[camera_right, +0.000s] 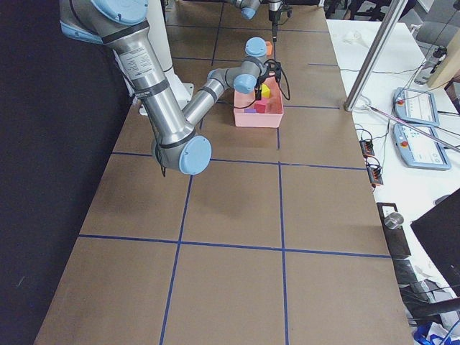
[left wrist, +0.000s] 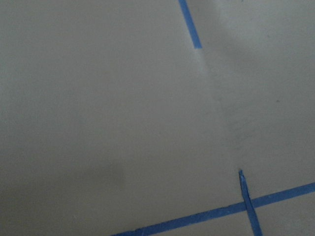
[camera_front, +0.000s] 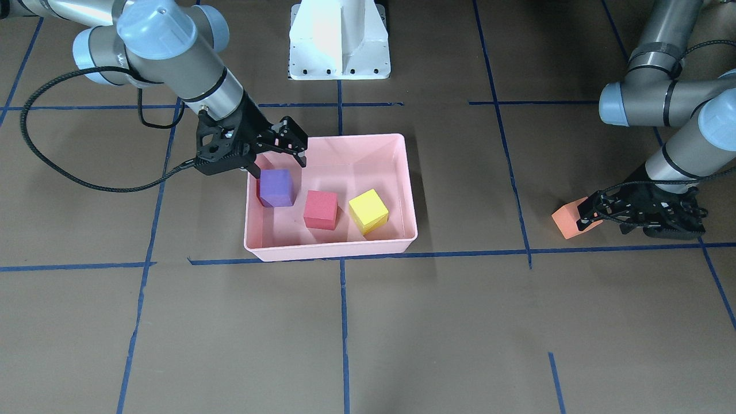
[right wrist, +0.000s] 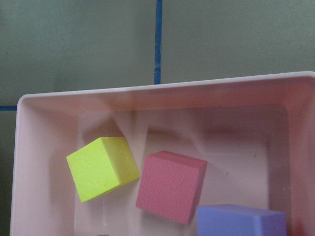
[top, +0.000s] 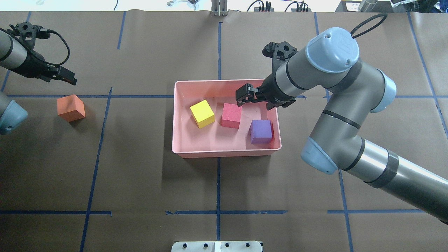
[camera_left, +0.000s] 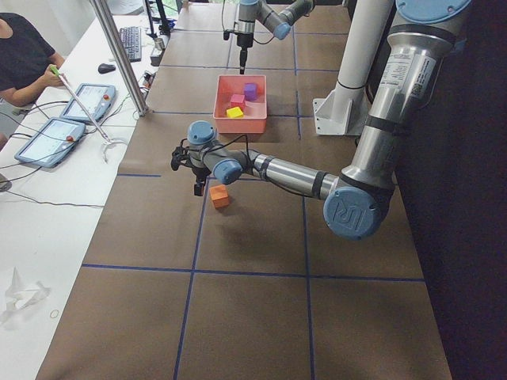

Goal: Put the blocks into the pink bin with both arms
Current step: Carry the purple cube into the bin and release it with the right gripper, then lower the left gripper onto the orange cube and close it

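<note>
The pink bin [camera_front: 330, 250] sits mid-table and holds the purple block [camera_front: 277, 187], the red block [camera_front: 320, 209] and the yellow-green block [camera_front: 368, 210]. The right wrist view shows the same blocks: yellow-green [right wrist: 103, 167], red [right wrist: 170, 187] and purple [right wrist: 241, 221]. My right gripper [camera_front: 279, 167] is open and empty above the bin's end by the purple block [top: 261, 131]. The orange block [top: 71, 107] lies on the table, outside the bin. My left gripper [camera_front: 589, 213] hangs open just beside and above the orange block [camera_front: 569, 218], not touching it.
The white pedestal [camera_front: 339, 40] stands behind the bin on the robot's side. Blue tape lines [top: 218, 182] cross the brown table cover. In the exterior left view a metal pole [camera_left: 119, 55], tablets [camera_left: 51, 138] and an operator [camera_left: 24, 55] are along the far table side.
</note>
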